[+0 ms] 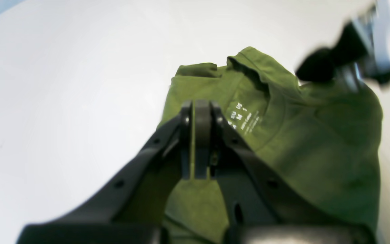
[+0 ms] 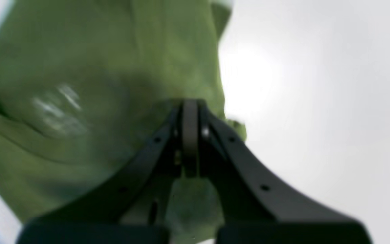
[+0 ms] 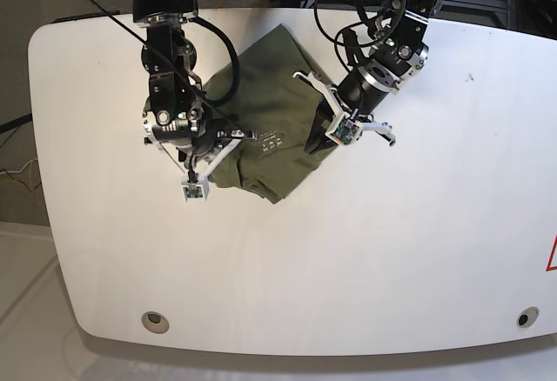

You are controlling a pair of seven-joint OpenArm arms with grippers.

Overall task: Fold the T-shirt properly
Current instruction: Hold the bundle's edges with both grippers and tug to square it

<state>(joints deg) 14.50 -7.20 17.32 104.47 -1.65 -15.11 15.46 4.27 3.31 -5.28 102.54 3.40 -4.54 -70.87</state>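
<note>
While both arms are working over the far half of the white table point(image 3: 418, 250), the T-shirt point(image 3: 265, 111) is hanging between them, held up off the table in loose green folds with its neckline facing up and the pale label point(image 1: 244, 118) showing inside the collar. The left gripper point(image 1: 197, 112) is sitting with its jaws pressed together, and a sliver of green cloth appears to be showing between the pads, so it is most likely pinching a fold of fabric near the collar edge. The right gripper point(image 2: 190, 112) is likewise drawn tight with its tips down against the cloth at the shirt's side edge; the view is too blurred to confirm that fabric is actually caught there. As a thing to handle, the shirt is looking light, soft and limp: it is sagging and creasing wherever it is lifted, it is offering no stiffness to push against, and a single layer is apt to slip out of a shallow pinch. Taking hold at doubled or seamed places, such as the collar rib, the shoulder seams or the hem, is probably giving the surest grip, and keeping both holds level and taut should be helping the cloth lie flat instead of bunching.
</note>
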